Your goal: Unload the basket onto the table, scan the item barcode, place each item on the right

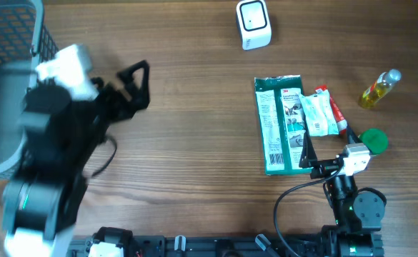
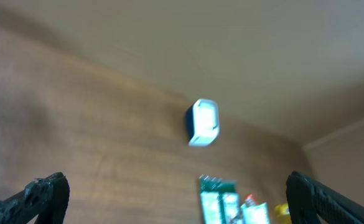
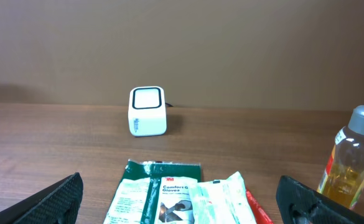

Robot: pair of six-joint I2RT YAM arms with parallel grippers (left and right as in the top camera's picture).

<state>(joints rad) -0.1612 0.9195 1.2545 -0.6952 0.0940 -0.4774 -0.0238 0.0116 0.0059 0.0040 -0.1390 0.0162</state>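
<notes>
The white barcode scanner (image 1: 253, 24) stands at the far middle of the table, also in the left wrist view (image 2: 203, 122) and right wrist view (image 3: 147, 111). Items lie at the right: a green glove package (image 1: 279, 125) (image 3: 163, 193) (image 2: 218, 200), a white packet (image 1: 317, 114) (image 3: 222, 198) overlapping it, and a red pack (image 1: 335, 111) beside that. My right gripper (image 1: 328, 151) (image 3: 188, 205) hovers open over the near end of these items, holding nothing. My left gripper (image 1: 138, 87) (image 2: 182, 208) is open and empty over bare wood at the left, blurred.
A grey wire basket (image 1: 8, 43) fills the far left corner. A small bottle of yellow liquid (image 1: 380, 89) (image 3: 351, 155) stands at the right edge, and a green round cap (image 1: 374, 139) sits near the right wrist. A black cable (image 1: 294, 196) loops by the right arm's base.
</notes>
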